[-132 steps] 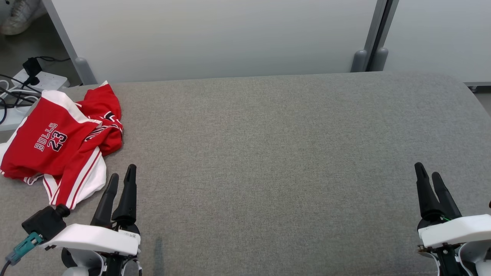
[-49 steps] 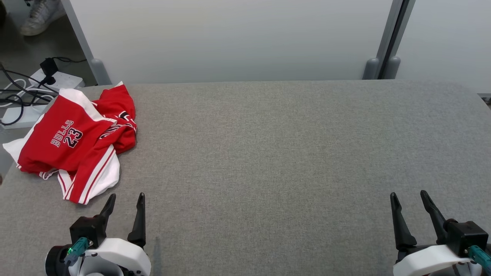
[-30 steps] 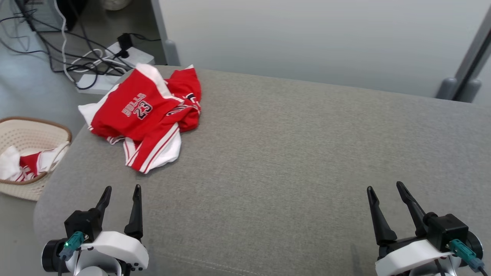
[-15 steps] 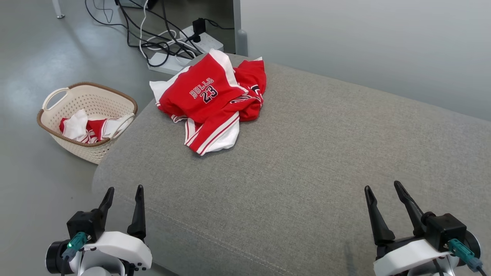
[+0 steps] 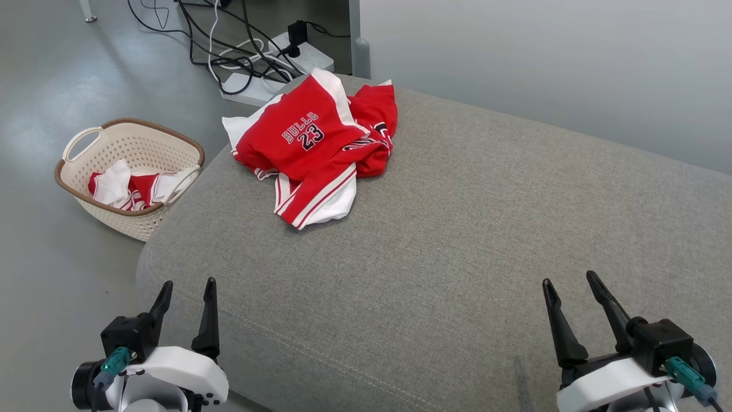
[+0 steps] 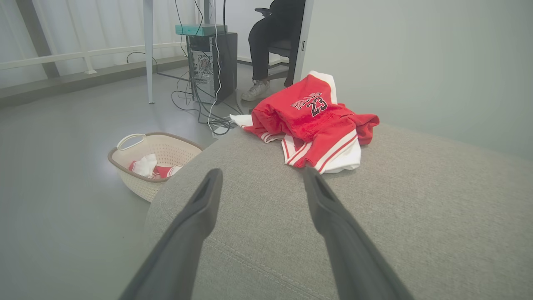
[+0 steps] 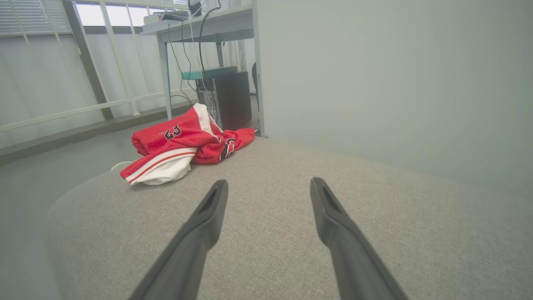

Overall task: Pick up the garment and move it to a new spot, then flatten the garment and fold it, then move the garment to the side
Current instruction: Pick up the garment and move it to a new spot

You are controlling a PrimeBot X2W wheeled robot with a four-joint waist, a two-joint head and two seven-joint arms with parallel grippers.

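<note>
Now robot's view swung left: crumpled red-and-white jersey [image 5: 303, 146], unmoved on grey fabric-covered desk [image 5: 486, 257], sits ahead. Left hand [image 5: 188, 283], right hand [image 5: 569, 278] both spread, empty; pickup not begun.

Garment [image 5: 303, 149]: bright red, white side panels, red-and-white striped trim; dark lettering and number edged white.
Cushion [image 5: 457, 240]: mid-grey, fine woven fleck.
Basket [image 5: 123, 223]: cream, perforated dot pattern, brown rim; red and white cloth [image 5: 137, 191] inside.
Left gripper [image 5: 189, 282], right gripper [image 5: 569, 278]: black fingers [image 5: 207, 320], white housings [image 5: 171, 369], teal connectors [image 5: 111, 361].
Floor [image 5: 57, 68]: grey.
Cables [image 5: 250, 54]: black, white.
</note>
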